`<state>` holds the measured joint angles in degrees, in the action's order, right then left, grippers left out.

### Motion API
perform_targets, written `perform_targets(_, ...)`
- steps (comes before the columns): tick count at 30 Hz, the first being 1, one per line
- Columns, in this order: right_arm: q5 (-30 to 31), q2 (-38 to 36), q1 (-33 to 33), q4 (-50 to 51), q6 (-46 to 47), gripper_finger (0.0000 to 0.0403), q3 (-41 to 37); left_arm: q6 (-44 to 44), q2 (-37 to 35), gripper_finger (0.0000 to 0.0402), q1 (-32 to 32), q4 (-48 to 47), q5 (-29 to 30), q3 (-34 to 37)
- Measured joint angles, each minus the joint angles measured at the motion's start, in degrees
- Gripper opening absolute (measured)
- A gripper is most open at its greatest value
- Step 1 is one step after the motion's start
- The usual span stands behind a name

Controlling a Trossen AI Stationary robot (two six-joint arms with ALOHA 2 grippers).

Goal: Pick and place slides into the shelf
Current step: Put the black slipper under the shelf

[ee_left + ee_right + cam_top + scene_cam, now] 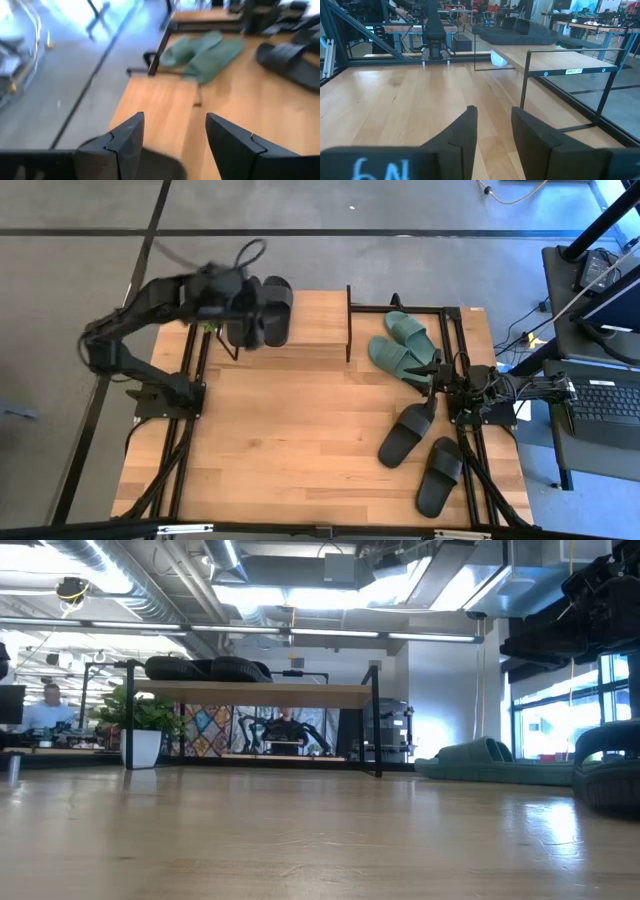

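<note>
Two black slides (262,312) lie side by side on the left part of the shelf's light top board (315,320); they also show in the low view (205,668). My left gripper (232,305) hovers over them, open, and a dark slide edge (160,169) shows low between its fingers (172,145). Two teal slides (400,345) rest sole-down on the table right of the shelf. Two more black slides (405,435) (440,475) lie nearer the table's near right corner. My right gripper (440,376) waits at the right edge, open by a narrow gap (494,130), near the teal slides.
The shelf's thin black frame posts (348,320) stand at its right end, with room beneath the board (255,725). Arm bases and black rails (165,395) (480,450) flank the table. The middle of the wooden tabletop (290,430) is bare. A person sits far behind (45,710).
</note>
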<state>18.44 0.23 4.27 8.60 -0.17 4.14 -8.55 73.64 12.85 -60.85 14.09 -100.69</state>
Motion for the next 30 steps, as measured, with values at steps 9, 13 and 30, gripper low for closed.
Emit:
perform_targets(9, 0.0, 0.0, 0.0, 0.02, -0.1, 0.0122, 0.0, 2.95, -11.52, 0.0204, -20.37, 14.61, 20.83, 20.93)
perform_targets(13, 0.0, 0.0, -0.01, -0.04, -0.15, 0.0122, 0.0, 3.51, -14.66, 0.0204, -27.18, 23.15, 25.77, 31.95)
perform_targets(30, 0.0, 0.01, -0.01, -0.17, -0.06, 0.0122, 0.0, 16.39, -16.8, 0.0204, -43.32, 55.21, 41.45, 67.74)
